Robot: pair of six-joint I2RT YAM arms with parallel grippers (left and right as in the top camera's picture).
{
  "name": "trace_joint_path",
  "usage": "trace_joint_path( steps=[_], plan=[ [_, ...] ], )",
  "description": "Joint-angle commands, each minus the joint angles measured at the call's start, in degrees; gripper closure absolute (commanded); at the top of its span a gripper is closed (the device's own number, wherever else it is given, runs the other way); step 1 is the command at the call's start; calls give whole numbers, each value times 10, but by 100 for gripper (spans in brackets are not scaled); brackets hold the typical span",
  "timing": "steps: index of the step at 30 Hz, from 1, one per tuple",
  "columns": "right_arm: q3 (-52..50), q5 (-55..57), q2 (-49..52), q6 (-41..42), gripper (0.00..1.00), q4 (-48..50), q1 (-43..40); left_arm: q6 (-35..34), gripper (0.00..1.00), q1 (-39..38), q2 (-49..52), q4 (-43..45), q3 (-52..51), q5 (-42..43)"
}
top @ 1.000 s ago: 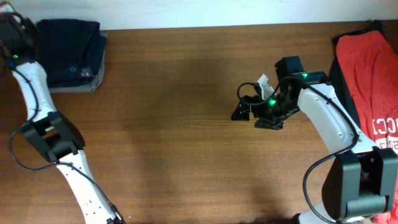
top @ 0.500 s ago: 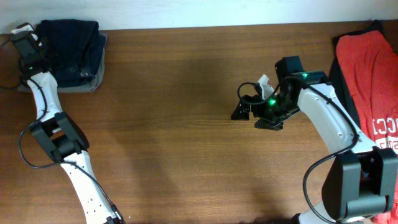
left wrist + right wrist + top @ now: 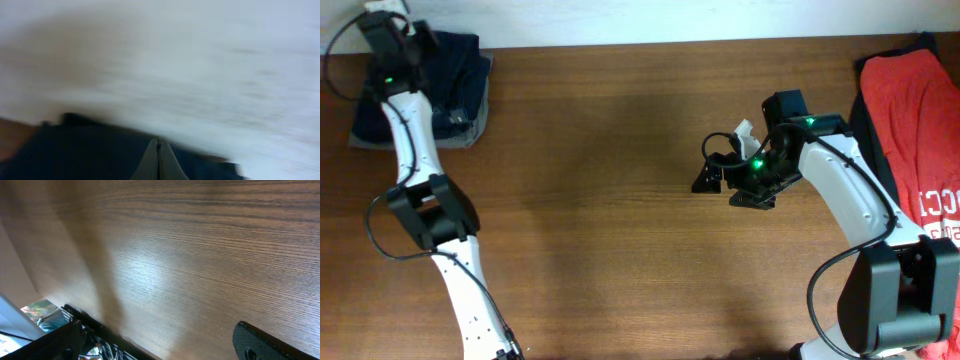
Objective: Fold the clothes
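The dark navy shorts (image 3: 455,75) lie folded at the table's far left corner. They rest on a folded grey-khaki piece (image 3: 420,141). My left gripper (image 3: 408,42) hangs over the back left part of this stack. In the blurred left wrist view its fingers (image 3: 159,161) are pressed together with nothing between them, with navy fabric (image 3: 90,150) below. My right gripper (image 3: 715,165) hovers over bare wood right of centre. It is open and empty; both fingers show in the right wrist view.
A red T-shirt (image 3: 915,120) with white lettering lies on dark cloth at the right edge. The wooden table (image 3: 620,200) ends at a white wall (image 3: 200,60) along the back. The table's edge and cables (image 3: 75,330) show in the right wrist view.
My left arm has swung from the far left edge to the right and back, over the navy stack. My right arm has not moved.
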Motion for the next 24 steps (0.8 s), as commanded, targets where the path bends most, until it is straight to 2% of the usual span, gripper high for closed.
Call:
trace_joint_path(
  steps=[1, 13, 24],
  plan=[
    [1, 5, 0, 2, 1, -2, 1, 31, 100, -15, -1, -5, 3, 11],
    [1, 5, 0, 2, 1, -7, 1, 30, 100, -31, 68, -14, 2, 11],
    [1, 5, 0, 2, 1, -8, 1, 30, 100, -31, 63, -36, 19, 18]
  ],
)
